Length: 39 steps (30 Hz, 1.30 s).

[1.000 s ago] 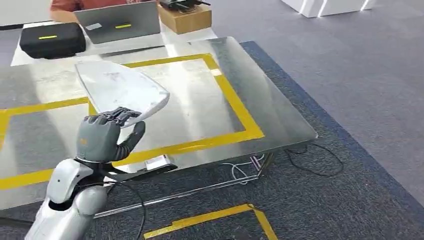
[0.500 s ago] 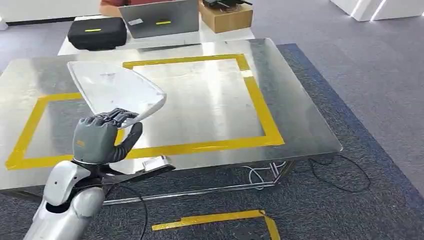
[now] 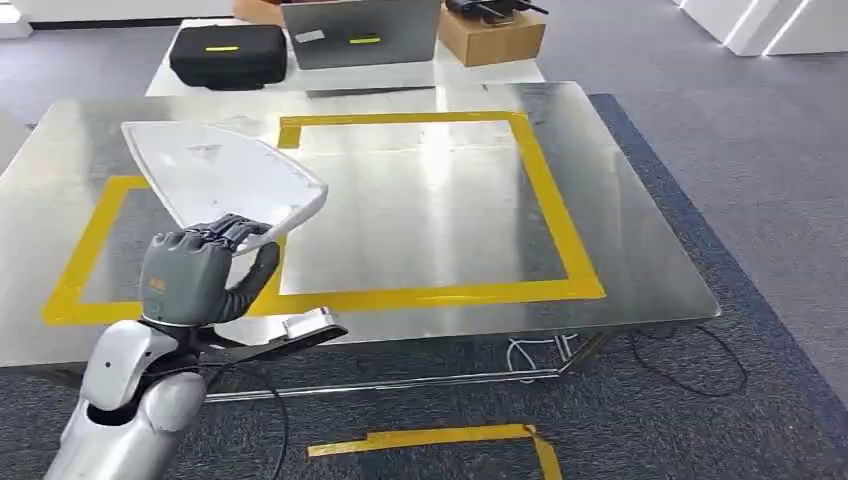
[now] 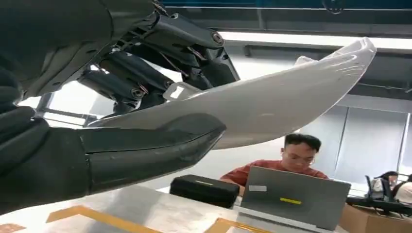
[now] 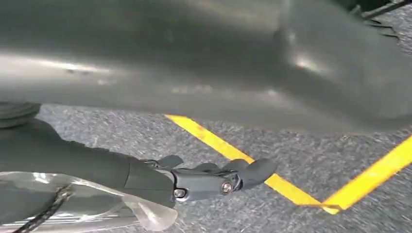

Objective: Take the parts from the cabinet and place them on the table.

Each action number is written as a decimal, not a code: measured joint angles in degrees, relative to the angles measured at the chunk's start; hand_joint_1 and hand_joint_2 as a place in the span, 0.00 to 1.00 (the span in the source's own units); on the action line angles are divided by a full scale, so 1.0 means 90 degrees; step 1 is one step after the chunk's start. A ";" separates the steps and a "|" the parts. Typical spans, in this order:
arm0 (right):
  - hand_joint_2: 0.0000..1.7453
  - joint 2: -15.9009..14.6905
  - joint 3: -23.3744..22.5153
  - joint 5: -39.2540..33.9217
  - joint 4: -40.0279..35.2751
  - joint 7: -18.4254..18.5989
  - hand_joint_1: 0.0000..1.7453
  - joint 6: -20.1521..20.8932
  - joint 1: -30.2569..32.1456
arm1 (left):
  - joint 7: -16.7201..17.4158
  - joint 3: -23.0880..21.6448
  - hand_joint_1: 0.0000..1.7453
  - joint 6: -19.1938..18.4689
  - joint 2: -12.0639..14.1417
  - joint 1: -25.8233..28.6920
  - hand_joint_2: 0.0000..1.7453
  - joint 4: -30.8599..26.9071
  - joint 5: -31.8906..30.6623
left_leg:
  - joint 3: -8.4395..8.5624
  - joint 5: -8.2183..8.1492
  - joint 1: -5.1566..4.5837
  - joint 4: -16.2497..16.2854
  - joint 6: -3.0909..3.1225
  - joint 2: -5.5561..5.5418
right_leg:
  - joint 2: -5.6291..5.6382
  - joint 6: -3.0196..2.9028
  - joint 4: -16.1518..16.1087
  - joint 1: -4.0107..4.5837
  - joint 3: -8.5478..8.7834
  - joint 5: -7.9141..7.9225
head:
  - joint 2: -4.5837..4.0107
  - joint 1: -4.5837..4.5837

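Left hand [image 3: 195,275]: you have it clamped on the near edge of the white part [image 3: 225,175], dark fingers [image 4: 145,80] over the top and the thumb underneath, so the panel is pinched flat between them.
White part: it is carried above the left side of the worktop [image 3: 640,290], over the yellow tape frame [image 3: 560,215], not yet touching; gripping one edge leaves the broad end free to lower first.
Worktop: the tape frame looks like your drop zone, so I judge you are near release.
Behind the worktop: a black case [image 3: 228,55], a laptop [image 3: 362,33] and a cardboard box [image 3: 492,32] sit well apart from the frame.
Right hand [image 5: 214,177]: it hangs over the carpet; its fingers look loosely curled with nothing in them, but you cannot tell for sure.
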 joint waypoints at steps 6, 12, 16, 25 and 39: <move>0.00 -0.0012 -0.0078 -0.0243 0.0000 0.0051 0.00 0.0005 0.0033 | 0.0002 0.0005 1.00 -0.0019 0.0000 0.0052 1.00 -0.0066 -0.0075 | 0.0003 -0.0003 -0.0002 0.0001 0.0016 0.0000 | 0.0000 0.0036 -0.0003 -0.0004 -0.0002 -0.0001 | 0.0000 -0.0002; 0.00 -0.0046 -0.0391 -0.0702 0.0000 0.0105 0.00 0.0187 0.0085 | 0.0019 0.0007 1.00 -0.0100 0.0000 0.0112 1.00 -0.0153 -0.0146 | 0.0006 0.0004 0.0008 -0.0001 0.0021 0.0001 | 0.0000 0.0037 0.0001 0.0004 -0.0001 -0.0002 | 0.0000 -0.0005; 0.00 -0.0070 -0.0675 -0.0835 0.0000 0.0882 0.00 0.0425 0.0100 | 0.0022 0.0005 1.00 -0.0243 -0.0029 0.0101 1.00 -0.0177 -0.0172 | 0.0006 0.0007 0.0011 -0.0002 0.0017 0.0001 | 0.0001 0.0037 0.0003 0.0007 -0.0003 -0.0004 | 0.0000 -0.0002; 0.00 -0.0092 -0.1110 -0.1018 0.0002 0.2370 0.00 0.0670 0.0102 | 0.0002 0.0005 1.00 -0.0466 -0.0170 -0.0042 1.00 -0.0175 -0.0048 | 0.0006 0.0007 0.0012 -0.0002 0.0017 0.0003 | 0.0005 0.0038 0.0003 0.0011 -0.0004 -0.0004 | 0.0000 -0.0002; 0.00 -0.0092 -0.1340 -0.1132 0.0002 0.2458 0.00 0.0755 0.0097 | 0.0000 0.0005 1.00 -0.0539 -0.0226 -0.0049 1.00 -0.0165 0.0059 | 0.0006 0.0007 0.0012 -0.0002 0.0017 0.0003 | 0.0004 0.0038 0.0003 0.0012 -0.0004 -0.0004 | 0.0000 0.0000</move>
